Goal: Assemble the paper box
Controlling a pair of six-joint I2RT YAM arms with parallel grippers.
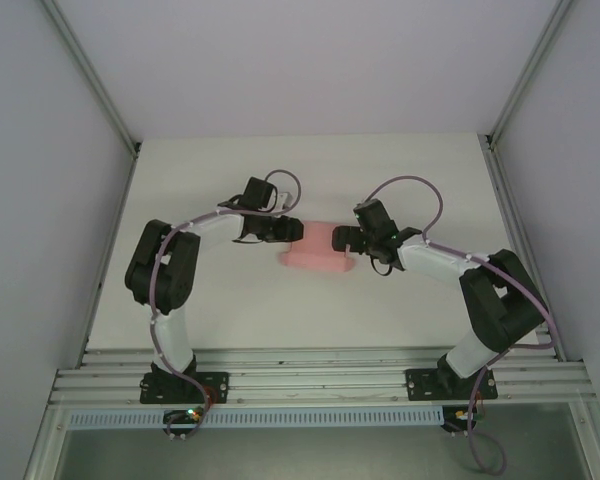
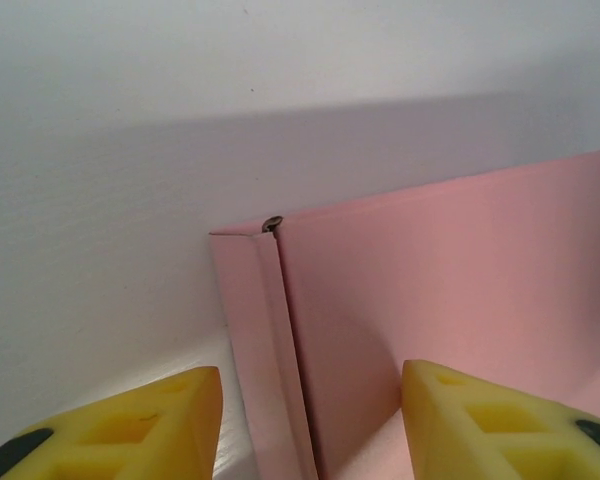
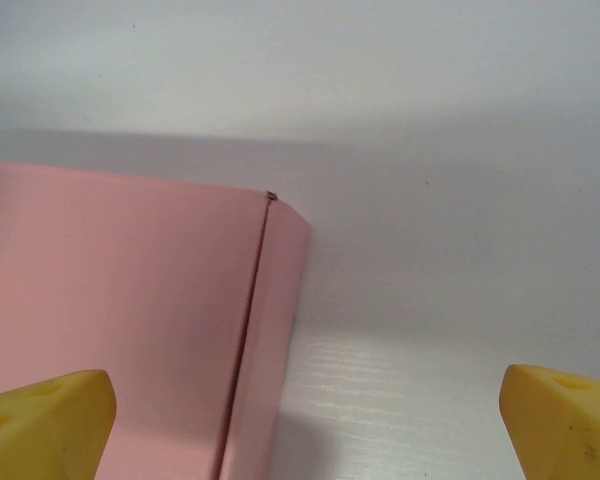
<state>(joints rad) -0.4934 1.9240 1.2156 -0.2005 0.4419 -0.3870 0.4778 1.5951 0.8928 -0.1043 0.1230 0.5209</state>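
Left wrist view: left gripper (image 2: 310, 430) fingers (image 2: 130, 425) sit partway apart, straddling the L end wall of the paper box (image 2: 460, 290); no pad contact visible. Right gripper (image 3: 305, 425) is spread wide, with the box's R end wall standing betw its fingers, nearer one of them. Box lies mid table (image 1: 310, 170) betw both arms, long wall upright.

Likely step: pinch the end walls to lock them. To do it well:
- Centre each wall betw the pads.
- Grip square to the crease.
- Squeeze w/o crushing the thin card.
- Load both ends evenly so the box doesn't skid.
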